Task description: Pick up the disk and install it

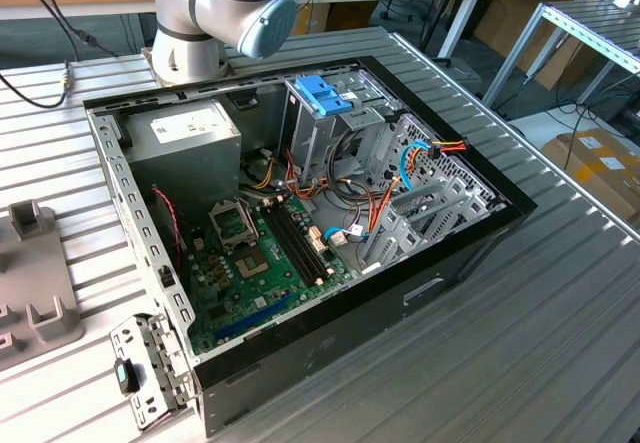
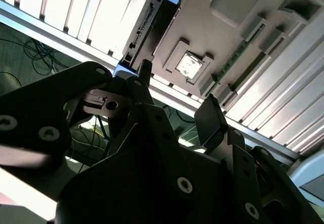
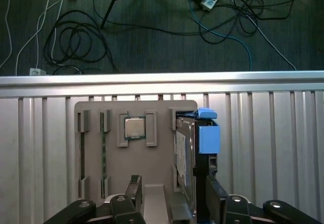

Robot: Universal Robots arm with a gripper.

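1 disk (image 3: 188,153) stands on edge in 1 gray tray (image 3: 161,158) with 1 processor chip (image 3: 134,128) and 1 memory stick (image 3: 82,153). The gripper (image 3: 173,196) nearby is spread and empty.

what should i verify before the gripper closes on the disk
1. Gripper open: ok, its fingers stand apart in both wrist views.
2. Disk seated on edge in its slot of the grey fixture tray: ok.
3. Disk centred between the fingers: cannot tell, it looks nearer one finger in the first wrist view.
4. Fingers apart from the processor chip in the same tray: ok.
5. Way into the drive cage free: cannot tell, loose cables lie close beside it in the exterior view.
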